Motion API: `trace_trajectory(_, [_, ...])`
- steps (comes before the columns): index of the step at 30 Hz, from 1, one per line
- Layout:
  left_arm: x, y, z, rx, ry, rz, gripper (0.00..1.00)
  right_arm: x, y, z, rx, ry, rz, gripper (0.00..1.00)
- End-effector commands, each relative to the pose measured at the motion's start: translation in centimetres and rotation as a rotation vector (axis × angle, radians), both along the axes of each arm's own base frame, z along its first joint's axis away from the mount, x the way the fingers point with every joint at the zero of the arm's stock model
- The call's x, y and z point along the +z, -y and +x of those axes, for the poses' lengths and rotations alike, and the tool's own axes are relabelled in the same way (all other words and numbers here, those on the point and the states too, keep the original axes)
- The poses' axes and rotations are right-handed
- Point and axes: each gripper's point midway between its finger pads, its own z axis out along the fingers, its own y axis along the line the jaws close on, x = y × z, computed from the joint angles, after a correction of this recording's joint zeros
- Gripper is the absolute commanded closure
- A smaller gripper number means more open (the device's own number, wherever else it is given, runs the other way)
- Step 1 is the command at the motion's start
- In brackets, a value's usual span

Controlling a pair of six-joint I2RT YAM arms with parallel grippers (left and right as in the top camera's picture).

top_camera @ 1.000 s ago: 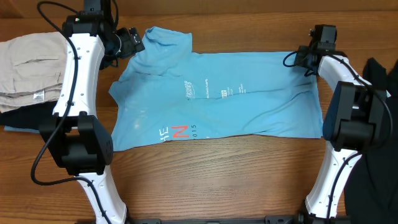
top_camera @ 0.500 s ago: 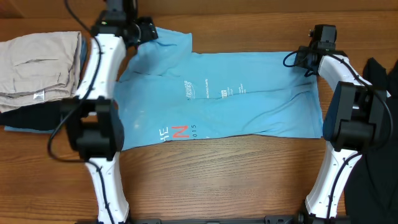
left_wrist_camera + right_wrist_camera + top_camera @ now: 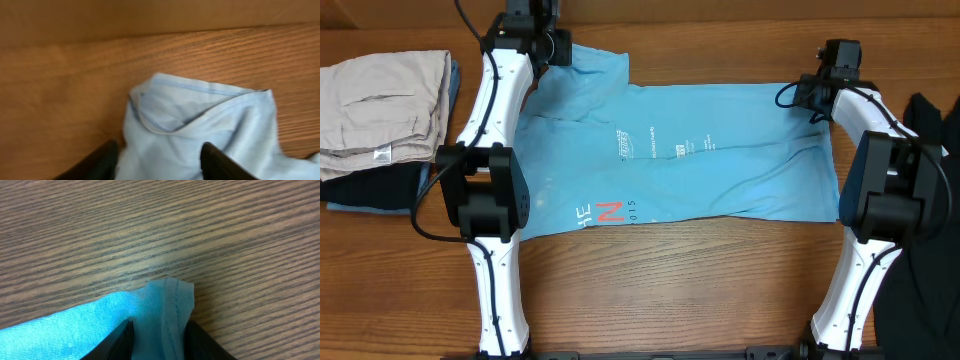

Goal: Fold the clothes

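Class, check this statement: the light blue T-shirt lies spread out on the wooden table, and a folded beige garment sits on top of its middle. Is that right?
One thing is wrong. The beige garment is not on the T-shirt: it lies folded off to one side, apart from it, as the overhead view shows. The T-shirt does lie spread out on the wooden table.

Light blue T-shirt (image 3: 720, 150), white lettering (image 3: 660, 148), red mark (image 3: 610, 211); beige garment (image 3: 380, 100)
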Motion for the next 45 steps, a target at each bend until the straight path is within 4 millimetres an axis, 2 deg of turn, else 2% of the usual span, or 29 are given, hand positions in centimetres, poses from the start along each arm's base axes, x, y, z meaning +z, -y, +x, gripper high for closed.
trace_trajectory(1, [-1.1,-0.5,0.7,-0.206,0.03,0.233,0.62,-0.5,0.0,-0.5,-0.006,-0.023,0.006,0.63])
trace_trajectory(2, [-3.0,-1.0,0.9,-0.242,0.01,0.299,0.46,-0.6,0.0,-0.6,-0.006,-0.025,0.006,0.63])
trace_trajectory(3, [-4.0,-1.8,1.2,-0.242,0.003,0.342,0.38,-0.6,0.0,-0.6,-0.006,-0.027,0.006,0.63])
trace_trajectory(6, [-4.7,-3.1,1.4,-0.237,0.0,0.339,0.27,-0.6,0.1,-0.6,-0.006,-0.027,0.005,0.63])
trace_trajectory(9, [-5.9,-4.3,0.0,-0.287,-0.061,0.266,0.2,-0.6,0.0,-0.6,-0.006,-0.027,0.006,0.63])
trace_trajectory(13, [-6.7,-5.1,-0.6,-0.312,-0.084,0.215,0.19,-0.6,0.0,-0.6,-0.006,-0.027,0.006,0.63])
trace_trajectory(18, [-9.0,-4.6,0.6,-0.35,-0.054,0.245,0.21,-0.6,0.0,-0.7,-0.006,-0.031,0.007,0.63])
trace_trajectory(24, [-8.8,-4.2,1.7,-0.348,-0.005,0.25,0.21,-0.6,0.0,-0.7,-0.006,-0.031,0.006,0.63])
trace_trajectory(26, [-9.5,-3.4,1.8,-0.358,-0.001,0.256,0.19,-0.6,0.0,-0.7,-0.006,-0.031,0.007,0.63])
trace_trajectory(32, [-9.1,-1.9,3.2,-0.354,0.063,0.252,0.18,-0.6,0.0,-0.7,-0.006,-0.031,0.006,0.63])
trace_trajectory(39, [-11.3,-1.7,3.8,-0.348,0.078,0.243,0.17,-0.6,0.0,-0.7,-0.006,-0.03,0.006,0.63])
trace_trajectory(42, [-10.0,-1.5,5.2,-0.292,0.15,0.2,0.15,-0.6,0.0,-0.7,-0.006,-0.03,0.006,0.63])
trace_trajectory(45, [-9.6,-0.4,5.3,-0.271,0.165,0.091,0.11,-0.6,0.0,-0.6,-0.006,-0.029,0.007,0.63])
